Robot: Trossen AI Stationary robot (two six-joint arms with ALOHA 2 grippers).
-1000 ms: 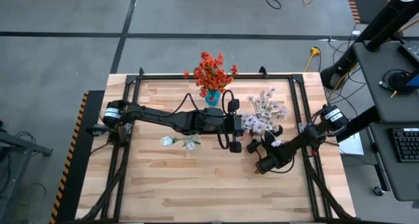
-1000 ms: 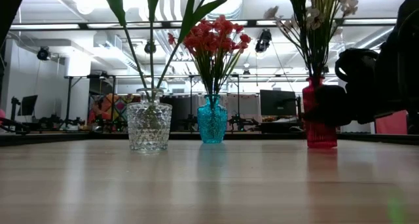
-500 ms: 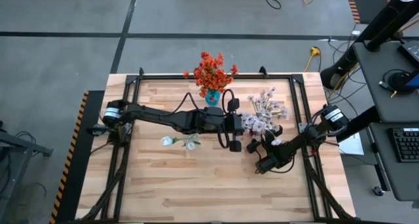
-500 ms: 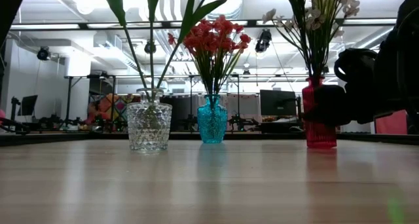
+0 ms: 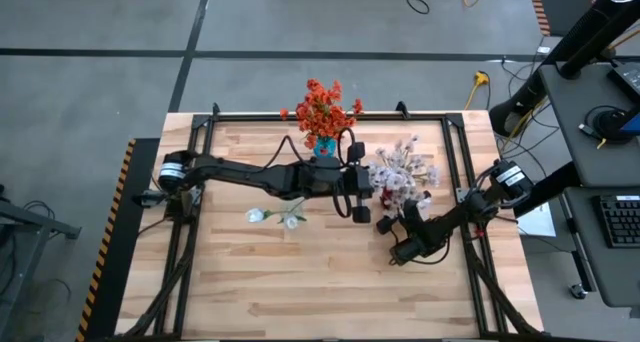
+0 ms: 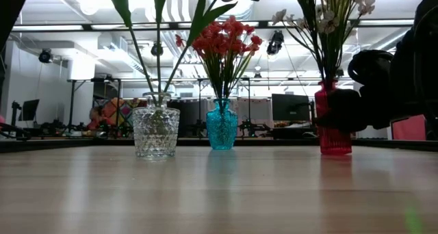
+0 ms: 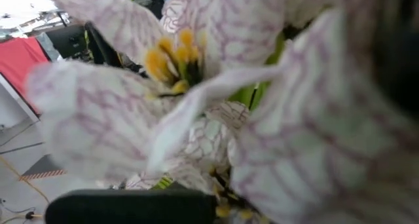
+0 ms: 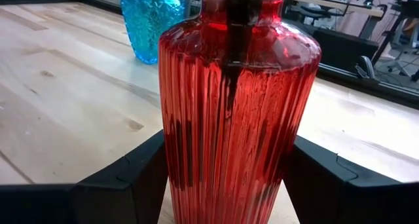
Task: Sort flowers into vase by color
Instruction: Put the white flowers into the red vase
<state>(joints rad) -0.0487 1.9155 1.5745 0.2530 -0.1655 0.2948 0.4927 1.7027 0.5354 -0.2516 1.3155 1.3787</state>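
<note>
Right gripper (image 8: 226, 185) low at the bench's (image 5: 300, 282) right side, fingers (image 8: 124, 181) spread wide on either side of the red ribbed vase (image 8: 232, 112), sitting close against its lower body. The vase stands upright and holds the pale pink-white flower bunch (image 5: 400, 172), stems down its neck. Left gripper (image 5: 360, 192) reaches across mid-bench to the edge of that bunch, fingers together; its wrist view is filled with veined pale petals (image 7: 216, 86), can't tell if it pinches a stem. Orange-red flowers (image 5: 322, 110) stand in the blue vase (image 6: 222, 126) at the bench's back middle. White tulip buds (image 5: 275, 217) sit in the clear glass vase (image 6: 155, 129), left of the blue one in the low view.
</note>
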